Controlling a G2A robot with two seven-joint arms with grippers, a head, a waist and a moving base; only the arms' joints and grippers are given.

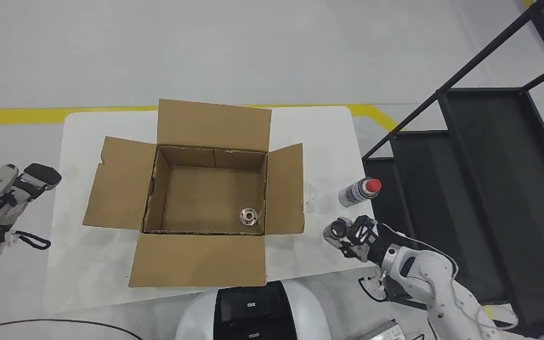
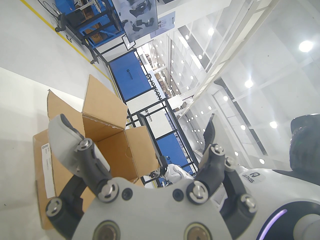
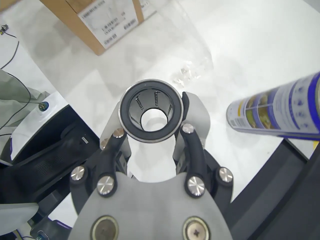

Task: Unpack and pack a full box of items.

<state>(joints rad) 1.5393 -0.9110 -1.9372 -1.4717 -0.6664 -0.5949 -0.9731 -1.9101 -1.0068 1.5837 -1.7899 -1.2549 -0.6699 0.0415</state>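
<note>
**Top view.** I see the box (image 1: 208,191) open on the table (image 1: 323,127), all four flaps spread outward. One small metal part (image 1: 247,216) lies inside, close to the box's right wall and toward its near side. A clear bag (image 1: 310,201) lies just beside the right flap. A can (image 1: 359,192) with a red cap is on the table farther right of the box, past the bag. The right gripper (image 1: 347,235) is off the box's near-right corner, nearer the robot than the can, with a bearing (image 1: 338,231) at its tip. The left gripper (image 1: 34,178) is well left of the box, beyond the table's left edge. From here I cannot tell how its fingers stand.

**Left wrist view.** The left gripper (image 2: 135,126) has its fingers (image 2: 62,131) spread wide, with nothing between them. The box (image 2: 110,136) shows beyond them from the side, flaps up and out, apart from the gripper.

**Right wrist view.** The right gripper (image 3: 151,116) is closed around the bearing (image 3: 151,135), a short hollow metal sleeve with a dark end ring. One finger (image 3: 192,111) presses each flank. The bearing is above bare table (image 3: 237,26), apart from the box (image 3: 75,3). The bag (image 3: 185,51) lies between the bearing and the box. The can (image 3: 275,108) is near the bearing on the side away from the box, not touching it.
</note>
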